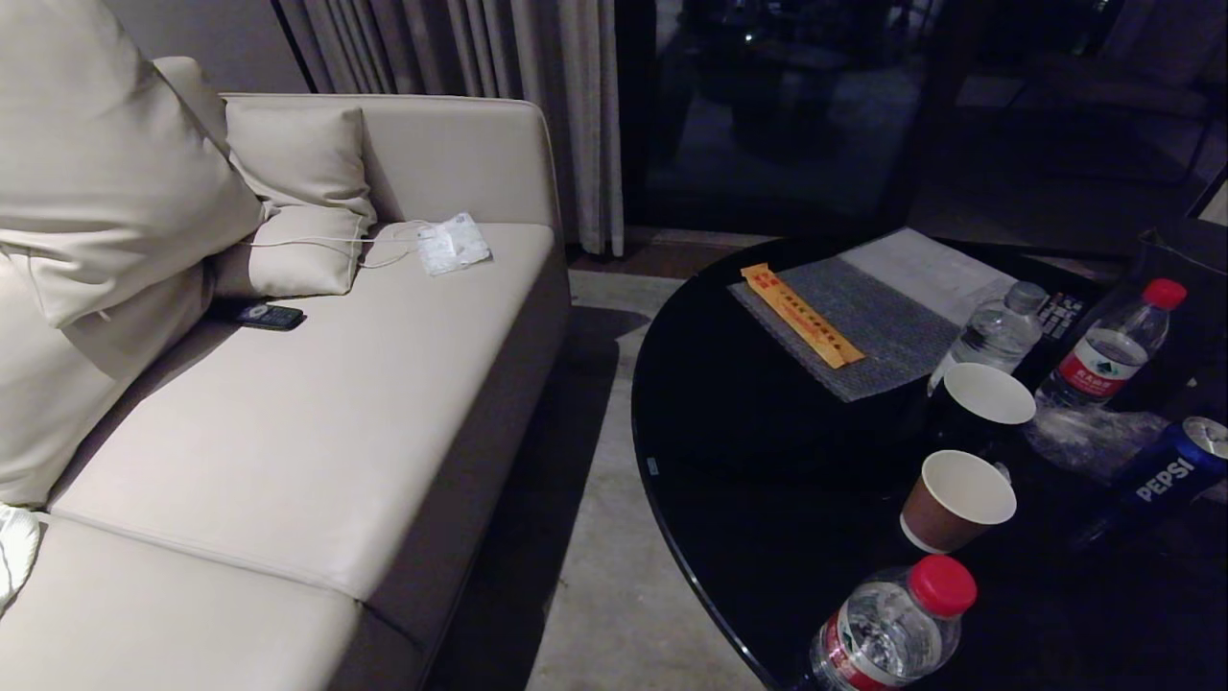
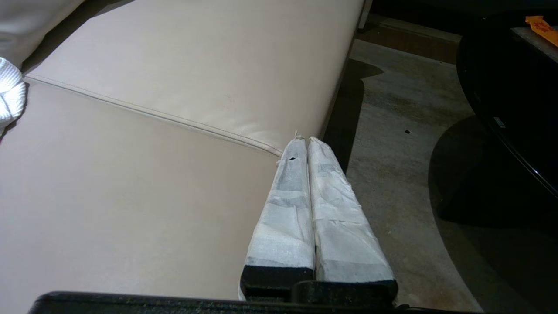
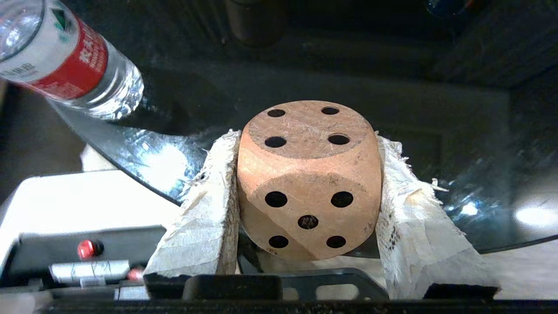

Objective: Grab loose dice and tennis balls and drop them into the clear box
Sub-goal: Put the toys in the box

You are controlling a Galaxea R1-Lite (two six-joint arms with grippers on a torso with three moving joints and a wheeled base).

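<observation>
In the right wrist view a beige die (image 3: 309, 174) with black pips sits clamped between the cloth-wrapped fingers (image 3: 209, 209) of my right gripper (image 3: 307, 137). It hangs above the edge of the black glass table (image 3: 144, 152). My left gripper (image 2: 304, 140) is shut and empty, its wrapped fingers pressed together over the front edge of the beige sofa seat (image 2: 152, 174). Neither arm shows in the head view. The tennis balls and the clear box are out of view.
A round black table (image 1: 748, 451) carries water bottles (image 1: 892, 629), two paper cups (image 1: 957, 499), a Pepsi can (image 1: 1175, 470) and a grey mat (image 1: 854, 331). The sofa (image 1: 288, 432) holds cushions and a remote (image 1: 269, 315). Grey floor (image 1: 595, 576) runs between them.
</observation>
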